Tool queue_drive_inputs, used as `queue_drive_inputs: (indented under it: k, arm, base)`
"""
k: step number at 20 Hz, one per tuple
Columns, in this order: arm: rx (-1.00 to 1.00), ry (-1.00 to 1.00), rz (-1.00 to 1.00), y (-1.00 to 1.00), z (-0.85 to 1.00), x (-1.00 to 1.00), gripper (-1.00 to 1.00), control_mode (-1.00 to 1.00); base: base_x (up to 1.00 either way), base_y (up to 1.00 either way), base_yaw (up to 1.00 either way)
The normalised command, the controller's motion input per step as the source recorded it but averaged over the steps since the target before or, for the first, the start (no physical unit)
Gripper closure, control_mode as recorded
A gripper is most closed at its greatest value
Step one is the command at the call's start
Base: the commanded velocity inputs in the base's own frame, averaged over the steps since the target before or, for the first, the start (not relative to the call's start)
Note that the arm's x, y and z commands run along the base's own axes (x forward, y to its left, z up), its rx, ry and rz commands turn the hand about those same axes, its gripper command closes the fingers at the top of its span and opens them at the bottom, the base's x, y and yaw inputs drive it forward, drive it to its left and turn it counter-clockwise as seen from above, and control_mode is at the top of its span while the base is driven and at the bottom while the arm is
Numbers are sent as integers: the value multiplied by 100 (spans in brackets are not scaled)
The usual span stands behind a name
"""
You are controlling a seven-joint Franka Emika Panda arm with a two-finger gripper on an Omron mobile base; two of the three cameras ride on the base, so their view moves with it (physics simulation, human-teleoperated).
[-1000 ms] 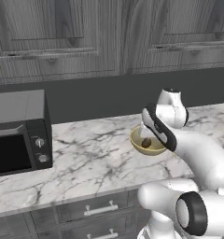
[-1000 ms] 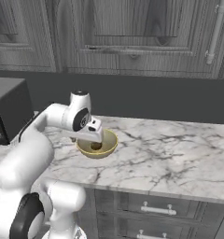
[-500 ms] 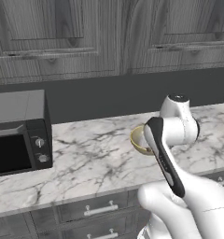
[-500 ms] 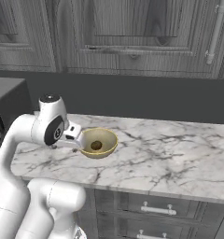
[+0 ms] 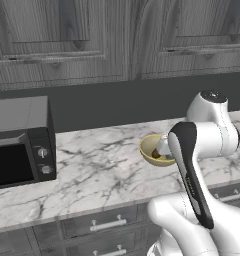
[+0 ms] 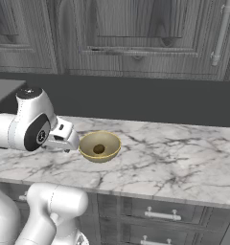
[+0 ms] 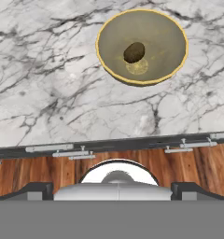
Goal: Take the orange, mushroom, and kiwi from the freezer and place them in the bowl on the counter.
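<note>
The yellowish-tan bowl (image 7: pixel 104 60) stands on the white marble counter (image 7: pixel 48 84), and the dark olive-brown kiwi (image 7: pixel 134 52) lies in its bottom. The right base view shows the bowl (image 6: pixel 88 143) with the kiwi (image 6: pixel 98 149) inside it, and my gripper (image 6: pixel 64 136) just left of it. My gripper (image 7: pixel 113 189) is open and empty, pulled back over the counter's front edge, looking down at the bowl. From the left base, the bowl (image 5: pixel 144 145) and kiwi (image 5: pixel 155 154) sit partly behind my arm. The orange, the mushroom and the freezer are out of view.
A black microwave (image 5: pixel 17 140) stands at the counter's left end. Dark grey drawers with silver bar handles (image 6: pixel 160 215) run under the counter (image 6: pixel 184 153). Grey wall cabinets (image 5: pixel 67 40) hang above. Wooden floor (image 7: pixel 39 168) shows below the counter edge.
My hand has drawn back from right over the bowl toward the counter's front edge, and the arm has folded closer to the base. The kiwi stays in the bowl.
</note>
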Motion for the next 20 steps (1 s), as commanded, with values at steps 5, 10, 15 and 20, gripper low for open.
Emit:
queue_drive_inputs:
  k: [5, 10, 15, 20]
  arm:
    - [0, 0, 0, 1, 58, -74, -100, -100]
    - [0, 0, 0, 0, 42, -62, -100, -100]
    - [0, 0, 0, 0, 26, -54, -100, -100]
    - [0, 0, 0, 0, 16, -39, -100, -100]
  base:
    - [0, 0, 0]
    - [0, 0, 0]
    - [0, 0, 0]
    - [0, 0, 0]
